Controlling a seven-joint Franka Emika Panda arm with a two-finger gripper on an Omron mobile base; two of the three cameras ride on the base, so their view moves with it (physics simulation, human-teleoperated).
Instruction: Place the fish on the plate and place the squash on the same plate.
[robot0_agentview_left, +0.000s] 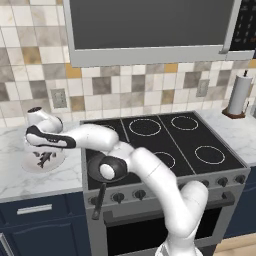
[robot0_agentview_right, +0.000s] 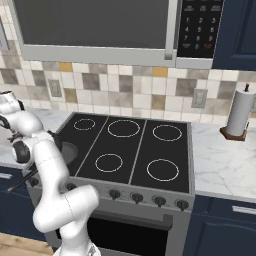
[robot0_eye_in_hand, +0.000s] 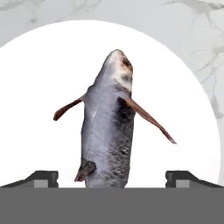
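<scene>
My gripper (robot0_eye_in_hand: 112, 178) hung released, fingers spread wide apart, over the grey fish (robot0_eye_in_hand: 108, 127), which lay on the white plate (robot0_eye_in_hand: 35, 87) on the marble counter (robot0_agentview_left: 30, 182).

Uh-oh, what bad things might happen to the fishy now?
The small dark grey fish lies over the round white plate, between the open fingertips of the gripper. Lifting away crookedly might drag it off. It also covers the plate's middle, so the squash gets little room and might roll off. The dark frying pan sits just under the arm and might get bumped.
</scene>
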